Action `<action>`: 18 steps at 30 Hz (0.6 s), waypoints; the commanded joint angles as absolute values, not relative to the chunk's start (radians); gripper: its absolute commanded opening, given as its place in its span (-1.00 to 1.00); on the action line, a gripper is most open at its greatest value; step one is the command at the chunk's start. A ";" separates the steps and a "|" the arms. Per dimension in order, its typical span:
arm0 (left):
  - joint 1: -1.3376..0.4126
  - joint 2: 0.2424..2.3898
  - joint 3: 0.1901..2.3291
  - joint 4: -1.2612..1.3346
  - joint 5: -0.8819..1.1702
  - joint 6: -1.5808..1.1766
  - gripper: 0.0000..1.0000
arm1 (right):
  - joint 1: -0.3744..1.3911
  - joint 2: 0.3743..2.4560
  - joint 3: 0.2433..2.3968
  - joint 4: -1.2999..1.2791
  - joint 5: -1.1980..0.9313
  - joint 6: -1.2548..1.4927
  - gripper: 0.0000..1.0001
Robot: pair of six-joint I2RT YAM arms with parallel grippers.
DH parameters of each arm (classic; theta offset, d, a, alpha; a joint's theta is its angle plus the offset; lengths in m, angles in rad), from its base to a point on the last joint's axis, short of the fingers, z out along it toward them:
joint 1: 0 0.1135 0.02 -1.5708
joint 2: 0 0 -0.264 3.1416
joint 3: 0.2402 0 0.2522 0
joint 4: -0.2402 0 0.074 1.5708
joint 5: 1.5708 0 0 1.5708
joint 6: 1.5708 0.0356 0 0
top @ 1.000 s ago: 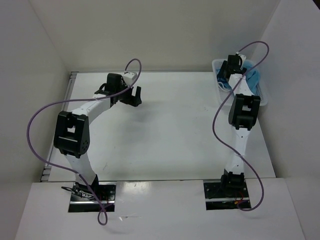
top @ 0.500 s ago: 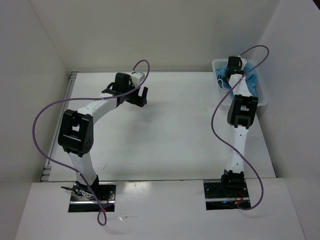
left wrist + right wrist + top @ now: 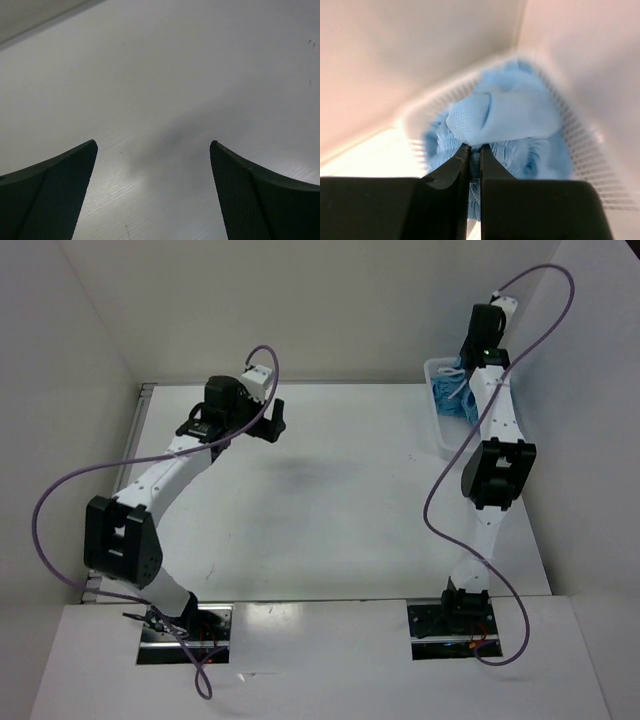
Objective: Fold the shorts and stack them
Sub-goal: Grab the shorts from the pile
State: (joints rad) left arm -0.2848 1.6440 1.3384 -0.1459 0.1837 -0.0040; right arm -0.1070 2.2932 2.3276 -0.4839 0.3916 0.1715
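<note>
White table (image 3: pixel 340 510), white mesh basket (image 3: pixel 440 432) seemingly on its far-right corner.

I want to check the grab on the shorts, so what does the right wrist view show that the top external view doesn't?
Only the right wrist view shows the right gripper closed on a fold of the shorts, jaws nearly touching with blue fabric between them. Only the top external view shows the left gripper hovering over the table, away from the basket at the far right corner. Both show the shorts being lifted out of the white mesh basket.
</note>
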 commanded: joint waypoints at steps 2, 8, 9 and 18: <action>-0.282 1.461 1.255 -0.071 0.163 0.000 1.00 | -0.006 1.943 2.260 -0.211 0.463 0.011 -1.00; -0.282 1.237 1.100 -0.049 0.103 0.000 1.00 | 0.245 1.732 2.197 0.004 0.442 -0.239 -1.00; -0.282 1.180 1.083 -0.049 0.094 0.000 1.00 | 0.321 1.697 2.216 0.005 0.421 -0.291 -1.00; -0.086 0.911 0.951 -0.038 0.138 0.000 1.00 | 0.388 1.660 2.250 -0.319 0.161 0.254 -1.00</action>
State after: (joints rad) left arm -0.1390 0.9684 0.9695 -0.0845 0.1158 -0.0032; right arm 0.4042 1.6749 2.3360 -0.2401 0.2279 0.0566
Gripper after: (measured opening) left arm 0.998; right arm 0.115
